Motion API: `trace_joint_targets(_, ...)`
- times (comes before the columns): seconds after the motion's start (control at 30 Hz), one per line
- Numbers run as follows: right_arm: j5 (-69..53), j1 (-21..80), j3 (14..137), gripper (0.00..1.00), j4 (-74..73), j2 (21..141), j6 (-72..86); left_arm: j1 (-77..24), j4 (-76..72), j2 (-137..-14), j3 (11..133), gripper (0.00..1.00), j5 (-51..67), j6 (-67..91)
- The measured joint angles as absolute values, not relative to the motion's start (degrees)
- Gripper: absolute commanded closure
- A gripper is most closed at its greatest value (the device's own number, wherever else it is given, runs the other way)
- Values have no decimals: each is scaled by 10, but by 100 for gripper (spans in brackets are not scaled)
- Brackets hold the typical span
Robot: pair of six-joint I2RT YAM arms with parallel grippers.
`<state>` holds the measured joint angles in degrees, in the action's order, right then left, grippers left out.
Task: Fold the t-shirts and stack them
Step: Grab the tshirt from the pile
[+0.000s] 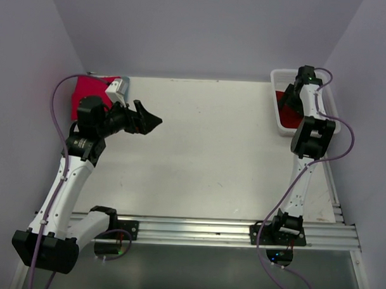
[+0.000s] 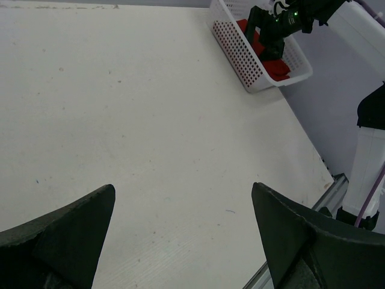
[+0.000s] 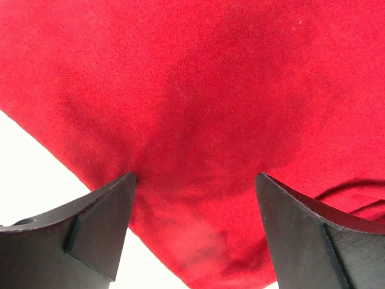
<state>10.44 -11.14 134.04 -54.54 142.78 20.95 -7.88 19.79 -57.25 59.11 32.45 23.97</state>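
Note:
A dark red t-shirt [image 3: 198, 78] lies bunched inside the white mesh basket [image 1: 277, 76] at the back right of the table. My right gripper [image 3: 196, 176] reaches down into that basket, jaws wide apart, with both fingertips pressed against the red cloth and a fold of it between them. A brighter pinkish-red t-shirt [image 1: 84, 91] lies at the back left corner, partly hidden behind the left arm. My left gripper [image 1: 152, 122] hovers over the left part of the table, open and holding nothing [image 2: 183, 186]. In the left wrist view the basket [image 2: 240, 57] shows red cloth [image 2: 278, 67] under the right arm.
The white tabletop [image 1: 205, 151] is boxed in by pale walls on three sides. An aluminium rail [image 1: 196, 228] carrying both arm bases runs along the near edge. Purple cables loop beside each arm.

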Motion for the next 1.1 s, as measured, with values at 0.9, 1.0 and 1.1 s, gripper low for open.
trace_joint_targets(0.9, 170, -108, 1305, 100, -530, 1407, 230, -79, 204, -566, 574, 0, 328, 243)
trace_joint_targets(1.0, 170, -109, 1281, 100, -515, 1370, 230, -79, 204, -566, 573, 0, 328, 244)
trace_joint_targets(1.1, 170, -110, 1250, 100, -495, 1316, 230, -79, 203, -566, 573, 0, 331, 245)
